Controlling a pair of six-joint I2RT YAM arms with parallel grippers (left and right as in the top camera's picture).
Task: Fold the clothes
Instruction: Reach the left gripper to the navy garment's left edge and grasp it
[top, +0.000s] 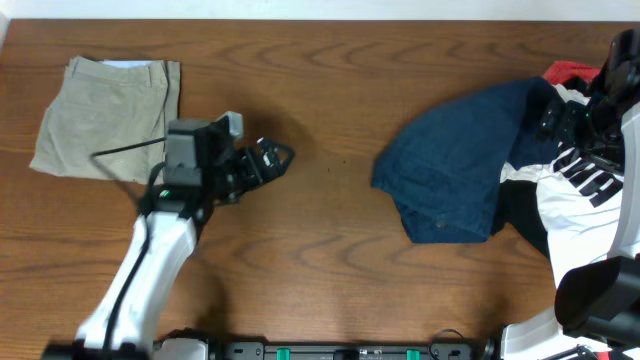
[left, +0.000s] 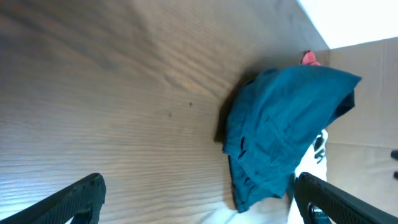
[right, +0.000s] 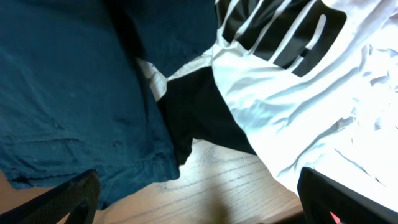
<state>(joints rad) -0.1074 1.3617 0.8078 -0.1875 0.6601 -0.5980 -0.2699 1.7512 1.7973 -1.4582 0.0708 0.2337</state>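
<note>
The navy trousers (top: 455, 170) lie crumpled at the right of the table, also in the left wrist view (left: 289, 127) and the right wrist view (right: 68, 93). A white black-lettered shirt (top: 585, 200) with a black piece (right: 199, 118) lies beside them, also in the right wrist view (right: 292, 81). A red piece (top: 570, 72) peeks out at the back right. Folded khaki trousers (top: 110, 115) lie at the far left. My left gripper (top: 268, 160) is open over bare wood, well left of the navy trousers. My right gripper (right: 199, 199) is open above the pile's edge.
The wooden table (top: 320, 260) carries everything. The right arm's body (top: 610, 100) covers part of the shirt and pile. A cable (top: 125, 150) runs over the khaki trousers. Cardboard (left: 373, 93) stands beyond the table's right edge.
</note>
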